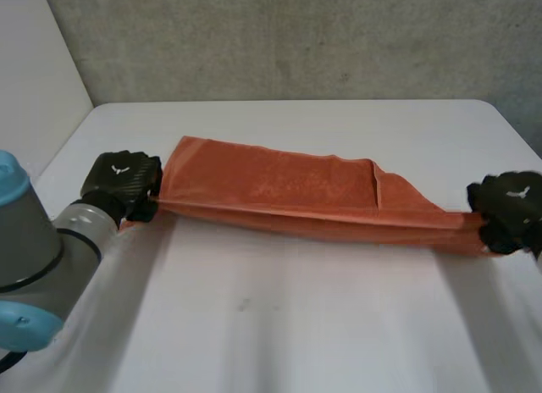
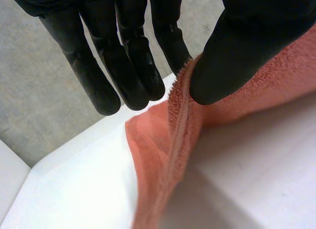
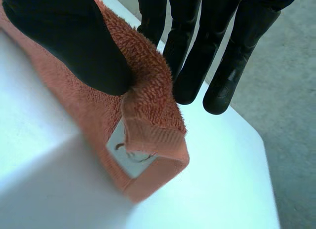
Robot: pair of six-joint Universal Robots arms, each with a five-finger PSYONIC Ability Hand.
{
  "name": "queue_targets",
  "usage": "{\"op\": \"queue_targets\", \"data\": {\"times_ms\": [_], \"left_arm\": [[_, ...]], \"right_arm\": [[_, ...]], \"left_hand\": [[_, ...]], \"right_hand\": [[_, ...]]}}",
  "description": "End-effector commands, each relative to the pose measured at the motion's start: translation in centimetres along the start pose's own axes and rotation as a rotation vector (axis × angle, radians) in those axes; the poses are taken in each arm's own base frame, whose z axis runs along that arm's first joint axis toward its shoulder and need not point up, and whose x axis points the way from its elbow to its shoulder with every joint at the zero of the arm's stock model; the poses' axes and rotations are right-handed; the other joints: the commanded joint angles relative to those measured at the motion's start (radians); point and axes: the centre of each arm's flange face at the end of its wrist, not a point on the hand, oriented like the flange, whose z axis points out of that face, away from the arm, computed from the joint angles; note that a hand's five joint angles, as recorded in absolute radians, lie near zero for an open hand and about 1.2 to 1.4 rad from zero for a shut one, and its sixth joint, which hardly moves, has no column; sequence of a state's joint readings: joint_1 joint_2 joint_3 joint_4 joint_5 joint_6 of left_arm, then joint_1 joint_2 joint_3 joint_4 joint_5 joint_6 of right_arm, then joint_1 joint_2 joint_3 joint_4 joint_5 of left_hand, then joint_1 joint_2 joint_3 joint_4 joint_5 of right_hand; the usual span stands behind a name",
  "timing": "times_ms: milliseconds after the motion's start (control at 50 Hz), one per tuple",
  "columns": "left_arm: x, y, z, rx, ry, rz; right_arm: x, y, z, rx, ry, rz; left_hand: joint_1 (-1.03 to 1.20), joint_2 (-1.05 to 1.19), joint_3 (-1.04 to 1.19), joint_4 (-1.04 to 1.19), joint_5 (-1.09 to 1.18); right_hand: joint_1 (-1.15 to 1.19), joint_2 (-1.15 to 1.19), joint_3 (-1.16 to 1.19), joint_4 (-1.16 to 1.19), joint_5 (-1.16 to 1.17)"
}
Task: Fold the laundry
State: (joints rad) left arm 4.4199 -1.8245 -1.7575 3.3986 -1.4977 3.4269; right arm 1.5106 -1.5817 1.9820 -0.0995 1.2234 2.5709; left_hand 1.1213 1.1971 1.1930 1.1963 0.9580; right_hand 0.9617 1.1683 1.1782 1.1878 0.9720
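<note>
A white desk is standing against a rough grey wall, and the work is happening at its two ends. The left hand is pinching one short end of the orange towel between its thumb and the nearest of its straight fingers, with the other fingers lying close alongside. The right hand is pressing its thumb down on the opposite end against straight fingers behind the cloth, just above a white label at the hem. Between them the towel is stretching taut across the desk as a long, narrow band. Its near edge is lifting slightly while the far part is resting on the surface. To my eye the towel is still being spread out, and a flap near the right end is sitting crooked. Getting it flat and all of the folding are looking like what is left.
</note>
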Motion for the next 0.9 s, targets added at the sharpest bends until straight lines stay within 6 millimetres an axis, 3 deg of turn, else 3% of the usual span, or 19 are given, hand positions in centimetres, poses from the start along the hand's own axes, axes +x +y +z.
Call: {"op": "queue_targets", "data": {"times_ms": [20,140,220,280,360,440,460,500,520,540,600,620,680,700,720,780,860,900], "left_arm": [[-0.2,-1.8,-4.2,-0.118,0.039,-0.005],[0.3,-0.6,-5.8,-0.220,0.077,0.051],[0.6,0.7,-5.8,-0.263,0.104,0.150],[1.0,2.6,-4.5,-0.321,0.131,0.205],[0.9,3.0,-2.1,-0.324,0.134,0.248],[0.2,1.3,0.7,-0.250,0.108,0.270],[-0.3,-0.2,2.0,-0.194,0.081,0.282],[-0.5,-1.1,2.7,-0.163,0.068,0.288],[-1.2,-3.0,4.0,-0.091,0.037,0.305],[-2.0,-5.5,5.3,-0.002,-0.001,0.325],[-3.3,-10.1,6.6,0.176,-0.088,0.361],[-4.4,-13.5,7.2,0.327,-0.164,0.381],[-5.6,-17.8,7.0,0.548,-0.275,0.385],[-6.1,-20.7,5.8,0.693,-0.341,0.379],[-6.5,-21.8,5.3,0.752,-0.370,0.374],[-6.9,-23.4,3.9,0.855,-0.399,0.354],[-6.7,-21.3,4.3,0.786,-0.360,0.331],[-6.1,-19.3,4.8,0.718,-0.320,0.321]], "right_arm": [[3.1,-3.4,-3.1,-0.131,-0.013,-0.025],[1.8,-2.1,-4.1,-0.275,-0.149,-0.173],[1.2,0.2,-2.8,-0.367,-0.236,-0.206],[0.9,2.0,-1.5,-0.439,-0.279,-0.176],[0.6,2.6,0.2,-0.474,-0.292,-0.202],[0.3,0.4,2.1,-0.412,-0.255,-0.282],[0.9,-1.3,3.0,-0.360,-0.200,-0.294],[2.0,-3.6,3.9,-0.285,-0.122,-0.289],[2.7,-5.0,4.4,-0.237,-0.078,-0.283],[4.2,-8.0,5.1,-0.127,0.018,-0.260],[6.8,-13.1,5.6,0.078,0.168,-0.218],[8.4,-16.0,5.6,0.221,0.258,-0.184],[10.2,-19.6,4.8,0.420,0.362,-0.131],[11.0,-21.5,3.7,0.526,0.424,-0.106],[11.4,-22.4,2.8,0.576,0.447,-0.096],[11.4,-23.3,0.2,0.636,0.470,-0.090],[10.1,-20.8,1.0,0.560,0.416,-0.082],[8.8,-18.7,1.8,0.497,0.365,-0.074]], "left_hand": [[0.275,0.199,0.203,0.200,0.264],[0.275,0.199,0.203,0.200,0.264],[0.275,0.199,0.203,0.200,0.264],[0.275,0.199,0.203,0.200,0.264],[0.275,0.199,0.203,0.200,0.264],[0.275,0.199,0.203,0.200,0.264],[0.275,0.199,0.203,0.200,0.264],[0.275,0.199,0.203,0.200,0.264],[0.275,0.199,0.203,0.200,0.264],[0.275,0.199,0.203,0.200,0.264],[0.275,0.199,0.203,0.200,0.264],[0.275,0.199,0.203,0.200,0.264],[0.275,0.199,0.203,0.200,0.264],[0.275,0.199,0.203,0.200,0.264],[0.275,0.199,0.203,0.200,0.264],[0.275,0.199,0.203,0.200,0.264],[0.275,0.199,0.203,0.200,0.264],[0.275,0.199,0.203,0.200,0.264]], "right_hand": [[0.435,0.228,0.218,0.209,0.250],[0.435,0.228,0.218,0.209,0.250],[0.435,0.228,0.218,0.209,0.250],[0.435,0.228,0.218,0.209,0.250],[0.435,0.228,0.218,0.209,0.250],[0.435,0.228,0.218,0.209,0.250],[0.435,0.228,0.218,0.209,0.250],[0.435,0.228,0.218,0.209,0.250],[0.435,0.228,0.218,0.209,0.250],[0.435,0.228,0.218,0.209,0.250],[0.435,0.228,0.218,0.209,0.250],[0.435,0.228,0.218,0.209,0.250],[0.435,0.228,0.218,0.209,0.250],[0.435,0.228,0.218,0.209,0.250],[0.435,0.228,0.218,0.209,0.250],[0.435,0.228,0.218,0.209,0.250],[0.435,0.228,0.218,0.209,0.250],[0.435,0.228,0.218,0.209,0.250]]}}
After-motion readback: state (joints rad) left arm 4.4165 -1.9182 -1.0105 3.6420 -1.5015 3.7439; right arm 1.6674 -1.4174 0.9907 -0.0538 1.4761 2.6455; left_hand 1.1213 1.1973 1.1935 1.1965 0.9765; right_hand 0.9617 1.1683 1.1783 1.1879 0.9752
